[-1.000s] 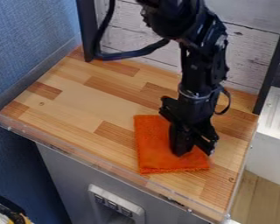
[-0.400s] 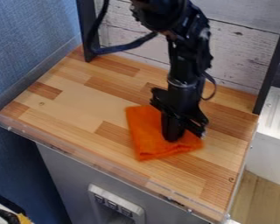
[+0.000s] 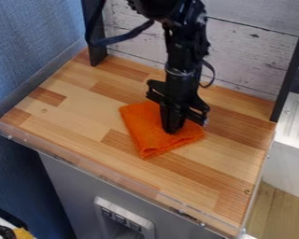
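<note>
Near the middle of a wooden worktop in pale and reddish-brown strips (image 3: 83, 102), a soft, rumpled orange fabric cloth (image 3: 144, 134), roughly four-sided. Above the same central part of the worktop, a black two-finger robot gripper (image 3: 173, 129), pointing down and apparently touching the cloth. Impossible to tell whether wide, narrow or pinching fabric. In hand, by the look of it: handling the cloth from above, against the worktop. Called for next, probably: light, even pressure, without bunching any loose corner.

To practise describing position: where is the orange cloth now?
In the camera view, the orange cloth lies mid-tabletop, beneath the end effector.
</note>
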Robot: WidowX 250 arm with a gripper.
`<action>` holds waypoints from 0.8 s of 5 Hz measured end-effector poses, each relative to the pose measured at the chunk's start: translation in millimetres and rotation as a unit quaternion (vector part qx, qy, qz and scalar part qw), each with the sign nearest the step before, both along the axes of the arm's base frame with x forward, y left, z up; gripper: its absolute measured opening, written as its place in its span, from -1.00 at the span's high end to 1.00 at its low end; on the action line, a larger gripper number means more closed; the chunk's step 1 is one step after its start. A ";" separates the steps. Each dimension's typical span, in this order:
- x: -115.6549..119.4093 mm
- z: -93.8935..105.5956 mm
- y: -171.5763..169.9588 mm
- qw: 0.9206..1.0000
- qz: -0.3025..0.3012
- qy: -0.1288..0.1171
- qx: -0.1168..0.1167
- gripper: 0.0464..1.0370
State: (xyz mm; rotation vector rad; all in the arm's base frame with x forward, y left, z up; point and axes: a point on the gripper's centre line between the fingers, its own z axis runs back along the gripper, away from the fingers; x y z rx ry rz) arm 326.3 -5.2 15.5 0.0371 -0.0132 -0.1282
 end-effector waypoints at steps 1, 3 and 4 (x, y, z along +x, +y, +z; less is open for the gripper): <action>3.7 -0.7 8.3 1.000 0.027 0.001 -0.007 0.98; 2.7 7.0 25.9 0.998 0.061 0.024 -0.019 0.63; 8.9 22.9 45.8 0.996 0.076 0.031 -0.024 0.10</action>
